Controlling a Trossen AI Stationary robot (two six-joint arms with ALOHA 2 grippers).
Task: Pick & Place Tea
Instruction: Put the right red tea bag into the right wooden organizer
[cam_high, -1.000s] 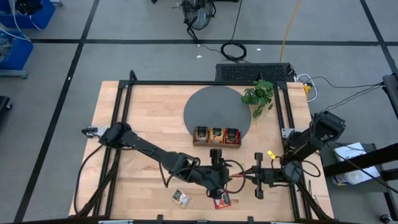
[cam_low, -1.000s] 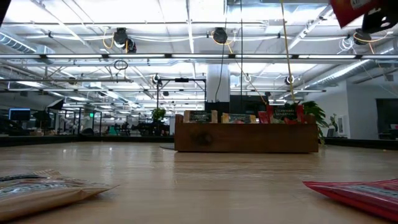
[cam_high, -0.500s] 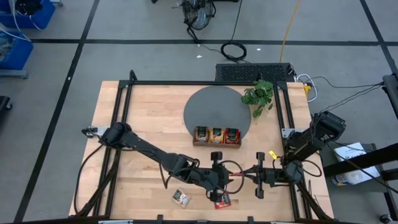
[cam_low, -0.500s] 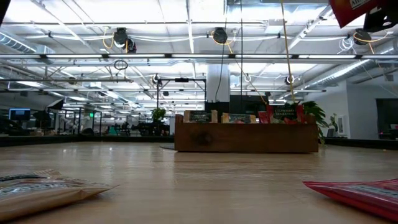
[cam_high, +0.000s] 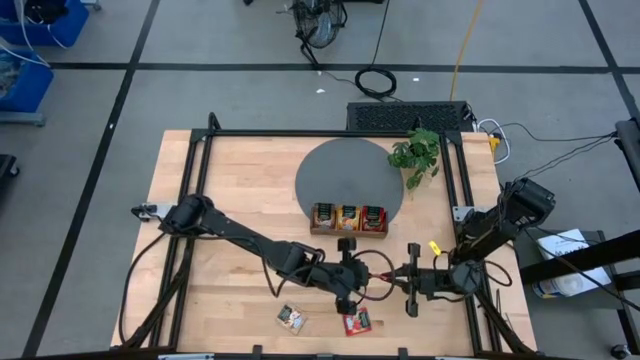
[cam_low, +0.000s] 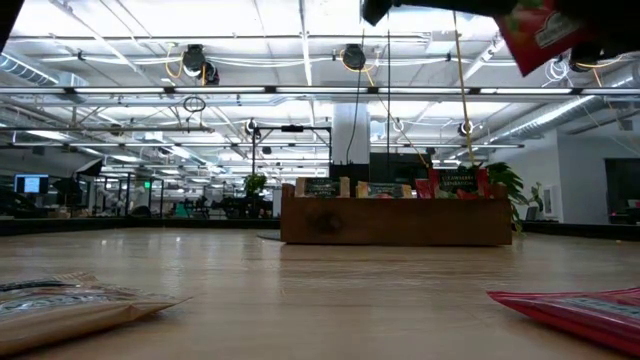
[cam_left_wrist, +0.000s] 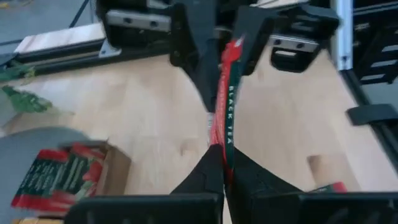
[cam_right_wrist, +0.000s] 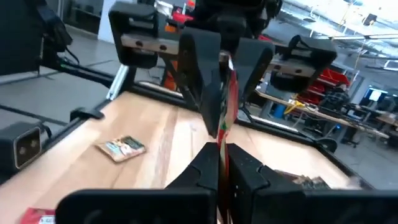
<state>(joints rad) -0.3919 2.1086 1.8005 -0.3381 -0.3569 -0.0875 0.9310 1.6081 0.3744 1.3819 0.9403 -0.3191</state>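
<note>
A red tea sachet (cam_high: 381, 283) hangs in the air above the table's near right part, between my two grippers. My left gripper (cam_high: 369, 284) reaches it from the left and is shut on it. My right gripper (cam_high: 393, 282) faces it from the right and is shut on it too. The low view shows this sachet (cam_low: 540, 32) at the top right. A beige-green sachet (cam_high: 291, 318) and another red sachet (cam_high: 357, 322) lie flat on the table near its front edge. More sachets stand in the wooden tray (cam_high: 348, 230). My left gripper pinches the sachet's flat faces between its two fingers at the end nearest it (cam_left_wrist: 219, 152). The fingers come from the table's left, slanting down. The sachet stands on edge, lifted clear of the table. My right gripper pinches the sachet's opposite end (cam_right_wrist: 222, 138) between its two fingers, on the flat faces. The fingers come level from the table's right. The sachet runs straight across to the other gripper, clear of the table.
The tray stands at the near edge of a grey round mat (cam_high: 345, 165). A small green plant (cam_high: 417, 153) is at the back right. Black frame rails (cam_high: 195, 200) run along the table's sides. Bare wood lies to the left.
My left gripper has sunk a little and shut on the red sachet, which my right gripper kept holding. In the low view the sachet now shows lower and tipped, with the dark gripper beside it.
</note>
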